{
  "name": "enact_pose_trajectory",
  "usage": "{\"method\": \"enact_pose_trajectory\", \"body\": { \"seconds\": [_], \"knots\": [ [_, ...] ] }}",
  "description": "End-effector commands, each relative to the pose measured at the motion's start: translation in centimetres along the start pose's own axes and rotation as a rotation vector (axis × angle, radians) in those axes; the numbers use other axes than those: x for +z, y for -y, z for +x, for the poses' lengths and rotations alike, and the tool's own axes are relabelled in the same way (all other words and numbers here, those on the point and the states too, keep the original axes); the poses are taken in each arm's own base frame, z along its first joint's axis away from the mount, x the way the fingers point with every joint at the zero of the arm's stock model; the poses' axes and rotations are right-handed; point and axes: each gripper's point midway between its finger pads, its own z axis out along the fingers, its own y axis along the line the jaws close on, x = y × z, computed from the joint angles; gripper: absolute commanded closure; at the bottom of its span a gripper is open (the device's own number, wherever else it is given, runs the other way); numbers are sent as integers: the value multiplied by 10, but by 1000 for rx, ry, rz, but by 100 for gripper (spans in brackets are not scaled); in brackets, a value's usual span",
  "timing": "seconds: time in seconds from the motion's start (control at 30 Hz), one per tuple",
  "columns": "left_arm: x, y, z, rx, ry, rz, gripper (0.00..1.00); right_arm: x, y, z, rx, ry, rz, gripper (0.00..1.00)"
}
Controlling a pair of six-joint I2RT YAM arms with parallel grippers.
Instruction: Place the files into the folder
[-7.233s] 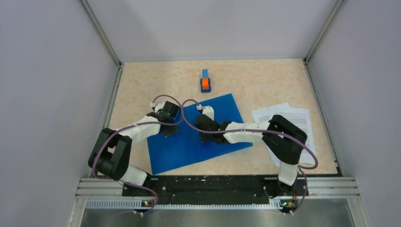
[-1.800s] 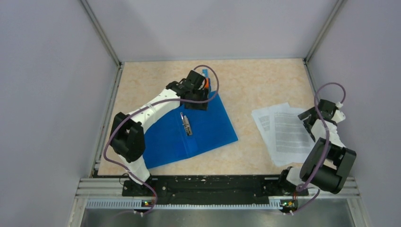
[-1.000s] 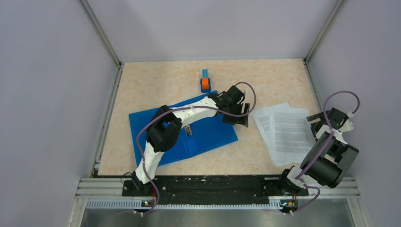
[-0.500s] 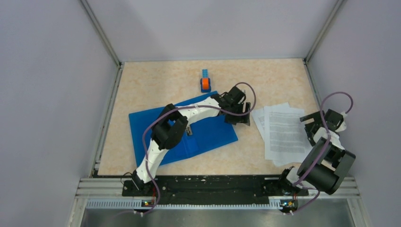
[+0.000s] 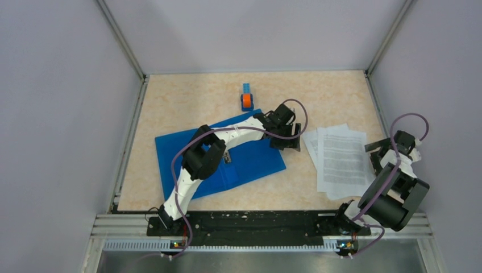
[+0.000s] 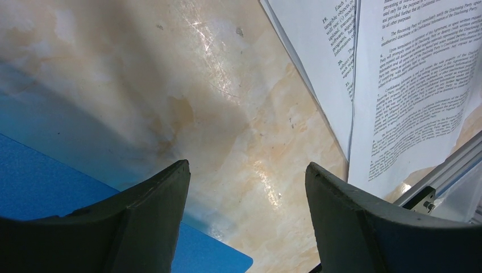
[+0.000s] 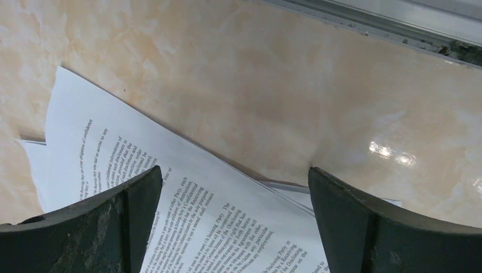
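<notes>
The blue folder (image 5: 253, 162) lies open and flat at centre left, with my left arm stretched across it. My left gripper (image 5: 291, 143) hangs open over the folder's right edge (image 6: 34, 187), with bare tabletop between its fingers (image 6: 247, 166). The files (image 5: 340, 162), white printed sheets fanned slightly apart, lie on the table to the right of the folder; in the left wrist view the files (image 6: 409, 74) sit at upper right. My right gripper (image 5: 376, 158) stands open at their right edge, its fingers spread over the top sheet (image 7: 199, 222) and holding nothing (image 7: 234, 170).
A small blue-and-orange object (image 5: 246, 100) sits behind the folder near the back. Grey walls enclose the table on three sides. An aluminium rail (image 7: 398, 17) runs along the right edge, close to my right gripper.
Over the last second the sheets have turned and slid a little toward the left. My right gripper came in over their right edge. The left arm has moved to the folder's right edge.
</notes>
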Motion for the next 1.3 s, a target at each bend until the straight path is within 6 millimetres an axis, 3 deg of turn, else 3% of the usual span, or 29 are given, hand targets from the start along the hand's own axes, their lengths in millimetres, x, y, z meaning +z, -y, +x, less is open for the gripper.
{"method": "enact_pose_trajectory", "body": {
  "seconds": [0.0, 0.2, 0.6, 0.7, 0.87, 0.97, 1.1, 1.27],
  "knots": [
    [0, 12, -13, 17, 23, 41, 21, 13, -1, 25, 25, -122, -23, 1],
    [6, 9, -13, 12, 21, 31, 21, 11, 4, 81, -2, -264, -62, 1],
    [9, -2, -11, -7, 18, -1, 21, -30, -17, 182, -143, -396, -149, 1],
    [6, -8, -14, -13, 24, -9, 21, -43, -23, 197, -173, -411, -176, 1],
    [2, -22, -20, -13, 23, -29, 21, -54, -27, 169, -249, -297, -170, 1],
    [4, -19, -25, 16, 15, -4, 21, -57, -30, 150, -289, -219, -162, 1],
    [9, -14, -31, 88, -17, 9, 22, -54, -25, 139, -310, -199, -135, 1],
    [14, -28, -26, 156, -74, -55, 21, -51, -16, 121, -303, -170, -116, 1]
  ]
}}
